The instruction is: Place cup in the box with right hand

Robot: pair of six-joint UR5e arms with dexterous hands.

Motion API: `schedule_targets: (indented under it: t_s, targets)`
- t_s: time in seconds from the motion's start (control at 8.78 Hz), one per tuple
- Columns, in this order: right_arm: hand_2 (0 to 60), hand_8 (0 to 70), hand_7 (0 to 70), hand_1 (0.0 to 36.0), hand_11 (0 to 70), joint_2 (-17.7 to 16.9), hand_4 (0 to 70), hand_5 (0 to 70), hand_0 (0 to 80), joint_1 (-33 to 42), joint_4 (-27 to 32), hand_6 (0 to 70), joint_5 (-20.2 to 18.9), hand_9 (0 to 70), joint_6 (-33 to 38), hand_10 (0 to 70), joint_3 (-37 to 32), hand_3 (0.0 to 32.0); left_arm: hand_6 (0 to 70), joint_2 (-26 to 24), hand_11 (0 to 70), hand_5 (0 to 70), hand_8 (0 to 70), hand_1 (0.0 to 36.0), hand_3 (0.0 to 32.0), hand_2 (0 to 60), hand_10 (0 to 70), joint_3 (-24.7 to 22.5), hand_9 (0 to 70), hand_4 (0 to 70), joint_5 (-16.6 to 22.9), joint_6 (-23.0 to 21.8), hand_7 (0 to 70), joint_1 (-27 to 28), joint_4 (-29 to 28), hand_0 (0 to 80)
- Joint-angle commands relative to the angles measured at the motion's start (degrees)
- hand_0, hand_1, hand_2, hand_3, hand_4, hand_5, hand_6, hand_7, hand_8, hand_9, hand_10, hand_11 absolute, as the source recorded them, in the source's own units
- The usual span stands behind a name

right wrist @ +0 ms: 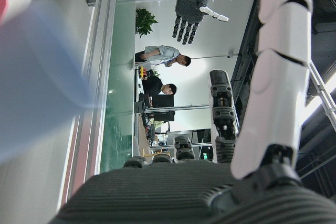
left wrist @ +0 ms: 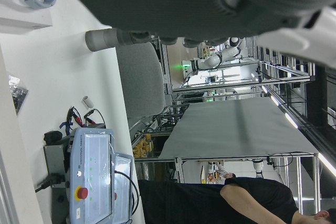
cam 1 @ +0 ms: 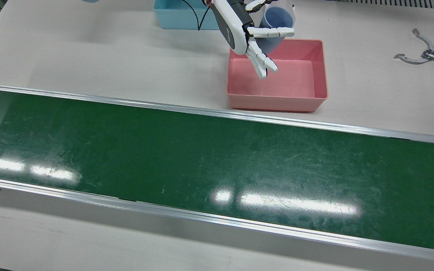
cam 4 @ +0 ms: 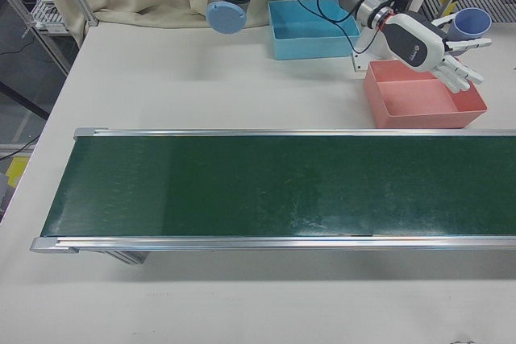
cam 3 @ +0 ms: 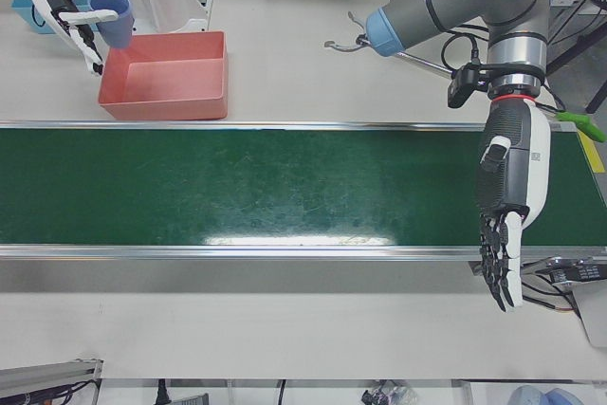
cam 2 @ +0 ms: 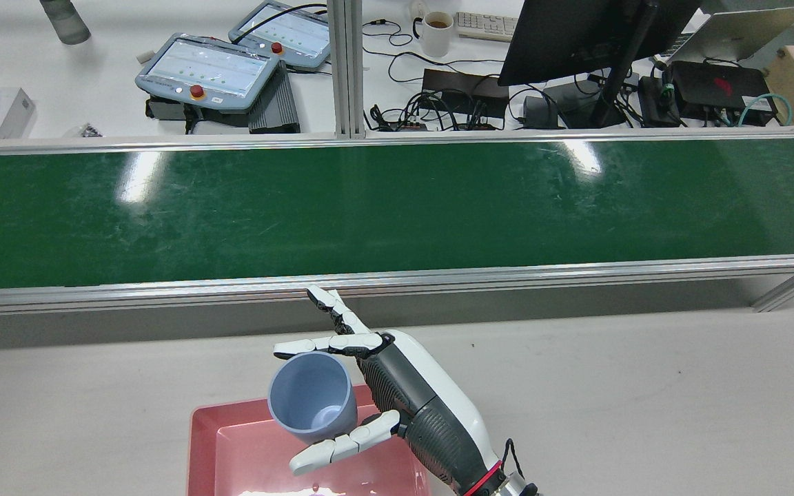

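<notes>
Right hand (cam 2: 397, 393) grasping blue cup (cam 2: 312, 397) over the pink box (cam 1: 277, 77).

Rear view, lower centre: fingers (cam 2: 338, 444) wrap the cup from two sides, its mouth tilted toward the camera, the others spread. The cup hangs above the box's back edge; contact with the box cannot be told. The front view, top centre, shows the cup with its mouth in frame; the right hand view shows it only as a blue blur at left. Left hand (cam 3: 507, 206), seen clearly in the left-front view at right and the right hand view at top, is held open, fingers pointing nearly level forward, over the green conveyor (cam 1: 202, 165). A blue box (cam 4: 310, 28) sits behind on the desk (cam 1: 89, 52).
</notes>
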Motion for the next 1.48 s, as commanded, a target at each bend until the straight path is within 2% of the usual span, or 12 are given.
schedule_targets:
  t_s: [0.0, 0.11, 0.23, 0.46, 0.57, 0.68, 0.8, 0.91, 1.02, 1.25, 1.37]
  targets:
    - [11.0, 0.0, 13.4, 22.1, 0.9, 0.42, 30.4, 5.3, 58.2, -0.03, 0.14, 3.3, 0.00, 1.2, 0.00, 0.0, 0.00, 0.0, 0.0, 0.00, 0.0, 0.0, 0.0, 0.0, 0.0, 0.0, 0.0, 0.00, 0.0, 0.0, 0.00, 0.00, 0.0, -0.03, 0.00, 0.0]
    - [11.3, 0.0, 15.7, 21.7, 0.8, 0.42, 30.1, 5.3, 57.7, -0.03, 0.14, 3.5, 0.00, 1.7, 0.00, 0.0, 0.00, 0.0, 0.0, 0.00, 0.0, 0.0, 0.0, 0.0, 0.0, 0.0, 0.0, 0.00, 0.0, 0.0, 0.00, -0.09, 0.0, -0.03, 0.00, 0.0]
    - [12.0, 0.0, 14.9, 21.7, 0.8, 0.33, 29.0, 5.3, 57.5, 0.15, 0.14, 3.1, 0.00, 1.5, 0.09, 0.0, 0.09, 0.0, 0.0, 0.00, 0.0, 0.0, 0.0, 0.0, 0.0, 0.0, 0.0, 0.00, 0.0, 0.0, 0.00, 0.00, 0.0, -0.03, 0.00, 0.0]
    - [13.7, 0.0, 14.8, 22.0, 1.3, -0.02, 29.4, 5.4, 57.3, 8.18, -0.38, 3.2, -0.53, 1.5, 0.00, 0.0, 0.35, 0.0, 0.0, 0.00, 0.0, 0.0, 0.0, 0.0, 0.0, 0.0, 0.0, 0.00, 0.0, 0.0, 0.00, 0.00, 0.0, -0.03, 0.00, 0.0]
    - [16.9, 0.0, 16.5, 23.7, 1.9, -0.54, 30.7, 5.7, 58.4, 14.33, -0.47, 3.9, -0.71, 1.9, 0.00, 0.0, 0.35, 0.0, 0.0, 0.00, 0.0, 0.0, 0.0, 0.0, 0.0, 0.0, 0.0, 0.00, 0.0, 0.0, 0.00, -0.09, 0.0, -0.03, 0.00, 0.0]
    - [21.0, 0.0, 20.2, 28.4, 3.1, -0.98, 34.2, 6.7, 63.4, 19.61, -1.69, 5.4, -0.97, 2.6, 0.09, 0.3, 0.35, 0.0, 0.0, 0.00, 0.0, 0.0, 0.0, 0.0, 0.0, 0.0, 0.0, 0.00, 0.0, 0.0, 0.00, 0.00, 0.0, -0.03, 0.00, 0.0]
    - [22.4, 0.4, 25.1, 32.6, 3.7, -0.99, 37.9, 7.9, 76.2, 24.10, -4.83, 7.0, -1.23, 3.6, 0.09, 0.4, 0.35, 0.0, 0.0, 0.00, 0.0, 0.0, 0.0, 0.0, 0.0, 0.0, 0.0, 0.00, 0.0, 0.0, 0.00, 0.00, 0.0, -0.03, 0.00, 0.0]
    - [20.0, 0.5, 28.3, 34.8, 4.0, -1.42, 41.3, 8.7, 80.0, 28.93, -7.74, 7.9, -3.58, 4.2, 0.17, 0.5, -0.08, 0.0, 0.0, 0.00, 0.0, 0.0, 0.0, 0.0, 0.0, 0.0, 0.0, 0.00, 0.0, 0.0, 0.00, -0.09, 0.0, -0.03, 0.00, 0.0]
    - [21.1, 0.7, 30.9, 35.7, 4.8, -2.64, 43.3, 9.0, 80.0, 33.76, -11.07, 8.5, -6.04, 4.7, 0.18, 1.0, -0.52, 0.0, 0.0, 0.00, 0.0, 0.0, 0.0, 0.0, 0.0, 0.0, 0.0, 0.00, 0.0, 0.0, 0.00, 0.00, 0.0, -0.03, 0.00, 0.0]
    - [23.3, 0.7, 31.9, 36.0, 6.6, -6.77, 43.2, 9.2, 80.0, 45.09, -13.13, 8.9, -13.85, 4.9, 0.61, 2.2, -2.44, 0.0, 0.0, 0.00, 0.0, 0.0, 0.0, 0.0, 0.0, 0.0, 0.0, 0.00, 0.0, 0.0, 0.00, 0.00, 0.0, -0.03, 0.00, 0.0]
    - [23.6, 0.7, 30.7, 35.3, 6.8, -7.66, 43.1, 8.9, 80.0, 50.11, -13.13, 8.6, -18.42, 4.7, 3.14, 2.5, -6.29, 0.0, 0.0, 0.00, 0.0, 0.0, 0.0, 0.0, 0.0, 0.0, 0.0, 0.00, 0.0, 0.0, 0.00, 0.00, 0.0, -0.03, 0.00, 0.0]
